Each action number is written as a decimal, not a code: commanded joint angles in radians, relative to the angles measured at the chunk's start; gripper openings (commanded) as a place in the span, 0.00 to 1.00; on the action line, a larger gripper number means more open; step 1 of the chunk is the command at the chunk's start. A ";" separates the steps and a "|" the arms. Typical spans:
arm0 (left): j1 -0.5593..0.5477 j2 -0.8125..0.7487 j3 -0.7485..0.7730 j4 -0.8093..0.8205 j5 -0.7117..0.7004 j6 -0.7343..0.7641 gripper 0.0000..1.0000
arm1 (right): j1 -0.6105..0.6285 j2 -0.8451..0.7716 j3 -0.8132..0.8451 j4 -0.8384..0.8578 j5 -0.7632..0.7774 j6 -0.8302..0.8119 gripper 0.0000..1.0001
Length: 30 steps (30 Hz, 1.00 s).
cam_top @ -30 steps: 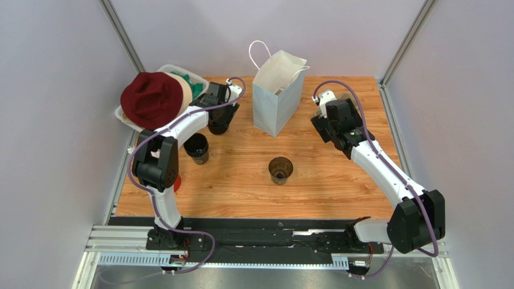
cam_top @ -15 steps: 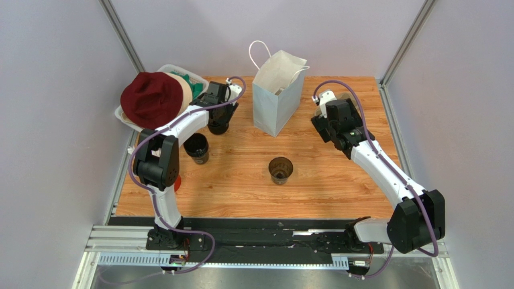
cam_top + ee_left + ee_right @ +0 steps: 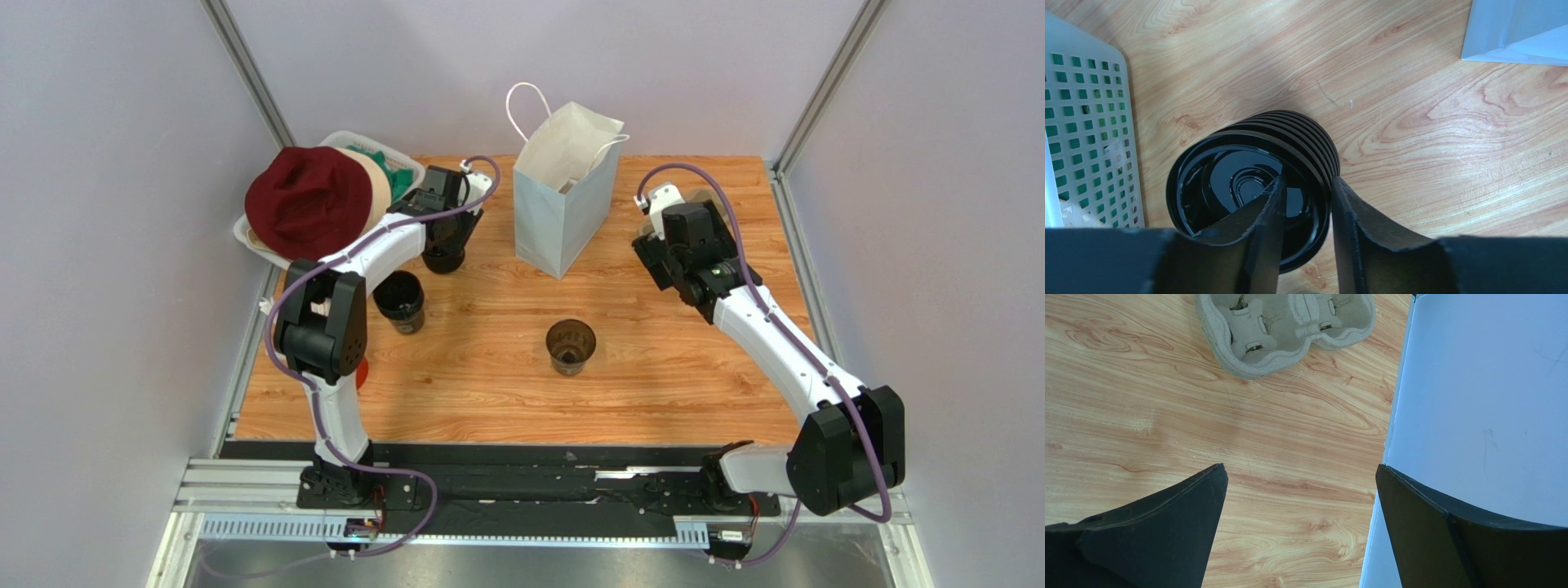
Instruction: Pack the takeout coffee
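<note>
The takeout coffee [image 3: 572,346], a small dark cup with a brownish inside, stands open near the middle of the table, apart from both grippers. The pale-blue paper bag [image 3: 562,186] stands upright behind it. My left gripper [image 3: 1307,184] hangs over a stack of black lids [image 3: 1254,184] beside the basket. One finger is inside the top lid and the other is outside its rim, with a gap still showing. My right gripper [image 3: 1300,471] stands wide open and empty just right of the bag's wall [image 3: 1481,404].
A second dark cup [image 3: 400,300] stands by the left arm. The white basket [image 3: 1082,122], with a dark red hat [image 3: 307,202] on it, sits at the back left. A grey pulp cup tray [image 3: 1284,324] lies on the wood beyond the right gripper.
The left gripper's jaws have narrowed around the rim of the top lid. The right arm, the cups and the bag have not moved.
</note>
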 commanded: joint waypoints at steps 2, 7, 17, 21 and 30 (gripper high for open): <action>0.008 0.005 0.044 0.006 0.011 -0.002 0.40 | -0.001 0.010 0.041 0.016 -0.003 0.012 0.99; 0.008 0.004 0.041 0.004 0.011 -0.002 0.38 | -0.001 0.010 0.041 0.015 -0.004 0.012 0.99; 0.008 -0.028 0.046 -0.014 0.029 -0.018 0.34 | -0.001 0.010 0.041 0.016 -0.003 0.012 0.99; 0.008 -0.035 0.046 -0.023 0.049 -0.022 0.35 | -0.001 0.011 0.041 0.015 -0.003 0.012 0.99; 0.010 -0.039 0.047 -0.033 0.049 -0.021 0.37 | -0.001 0.008 0.041 0.015 -0.004 0.012 0.99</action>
